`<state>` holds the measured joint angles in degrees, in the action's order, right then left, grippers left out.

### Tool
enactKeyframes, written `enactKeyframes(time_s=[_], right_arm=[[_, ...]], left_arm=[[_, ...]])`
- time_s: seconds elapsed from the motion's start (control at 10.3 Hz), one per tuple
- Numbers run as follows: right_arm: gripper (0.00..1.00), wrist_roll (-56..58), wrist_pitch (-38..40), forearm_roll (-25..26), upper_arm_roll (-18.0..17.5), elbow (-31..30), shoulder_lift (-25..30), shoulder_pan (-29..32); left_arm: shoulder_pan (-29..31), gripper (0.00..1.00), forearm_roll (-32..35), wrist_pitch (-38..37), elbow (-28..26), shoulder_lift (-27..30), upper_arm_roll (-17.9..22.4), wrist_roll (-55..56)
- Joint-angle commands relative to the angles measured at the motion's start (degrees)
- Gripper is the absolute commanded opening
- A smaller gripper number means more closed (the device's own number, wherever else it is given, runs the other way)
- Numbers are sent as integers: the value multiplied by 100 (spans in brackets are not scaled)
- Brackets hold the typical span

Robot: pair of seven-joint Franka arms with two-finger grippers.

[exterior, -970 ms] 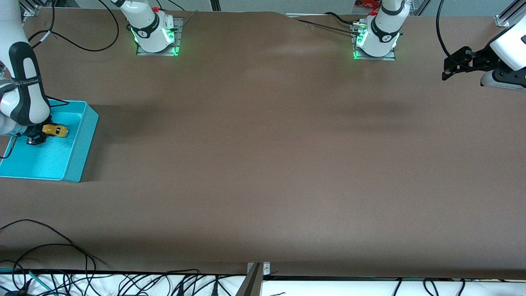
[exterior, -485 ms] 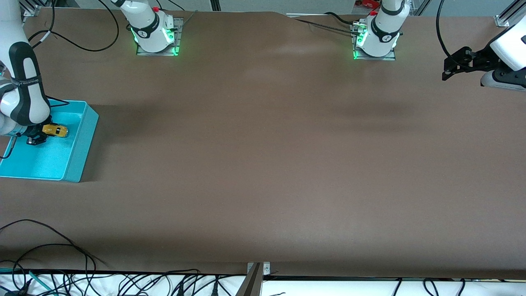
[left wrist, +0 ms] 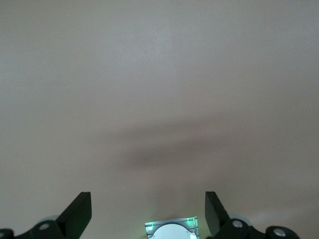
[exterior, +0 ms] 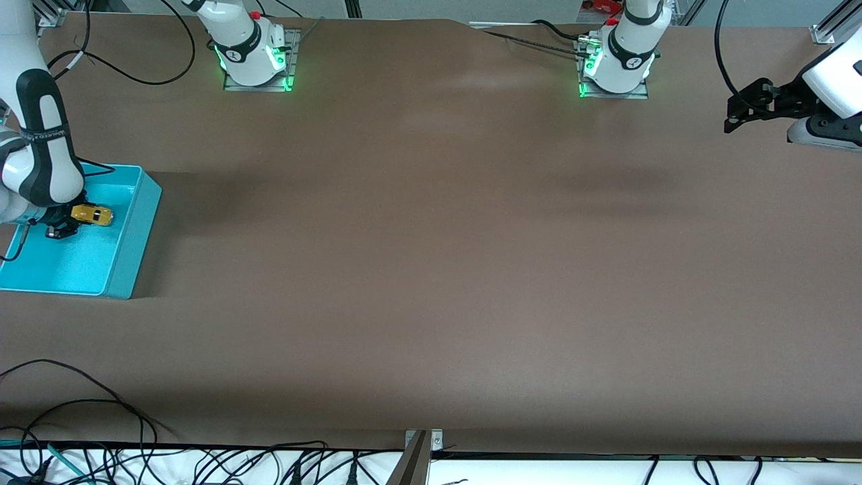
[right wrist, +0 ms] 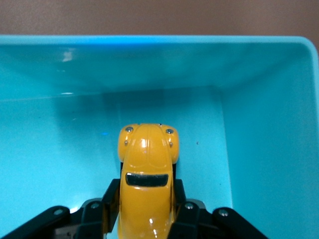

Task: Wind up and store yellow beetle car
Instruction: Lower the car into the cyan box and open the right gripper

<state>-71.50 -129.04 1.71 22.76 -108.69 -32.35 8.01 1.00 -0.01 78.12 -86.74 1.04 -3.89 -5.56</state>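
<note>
The yellow beetle car (exterior: 92, 214) (right wrist: 146, 185) sits low inside the turquoise bin (exterior: 128, 249) at the right arm's end of the table. My right gripper (exterior: 67, 222) (right wrist: 146, 209) is shut on the car's sides, its black fingers (right wrist: 110, 199) pressed against the body, with the car's nose pointing toward the bin's wall. Whether the wheels touch the bin floor I cannot tell. My left gripper (exterior: 739, 116) (left wrist: 148, 211) hangs open above bare table at the left arm's end, holding nothing.
The bin's walls (right wrist: 264, 149) stand around the car with open floor between. Both arm bases (exterior: 254, 64) (exterior: 614, 67) glow green along the table's farthest edge from the front camera. Loose cables (exterior: 81, 404) lie at the table's nearest edge.
The right arm has shifted very slightly inside the bin with the car still gripped. The left arm waits unmoved.
</note>
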Motion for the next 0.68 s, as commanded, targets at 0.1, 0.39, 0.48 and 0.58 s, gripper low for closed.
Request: enactKeyframes(time_s=[0.1,0.39,0.48,0.58], right_arm=[[100,-450,263,-22,-52,-39,526,-10],[100,-470,1333,14,-61,293,1063,-97],[100,-461,1920,14,-61,626,1195,-211],[100,-444,2570,49,-61,1099,1196,-299]], left_arm=[[5,100,80,-16,149,-69,-6,38],[5,100,80,-16,149,-69,-6,38],[5,100,80,-16,149,-69,-6,38],[5,100,80,-16,149,-69,-6,38]])
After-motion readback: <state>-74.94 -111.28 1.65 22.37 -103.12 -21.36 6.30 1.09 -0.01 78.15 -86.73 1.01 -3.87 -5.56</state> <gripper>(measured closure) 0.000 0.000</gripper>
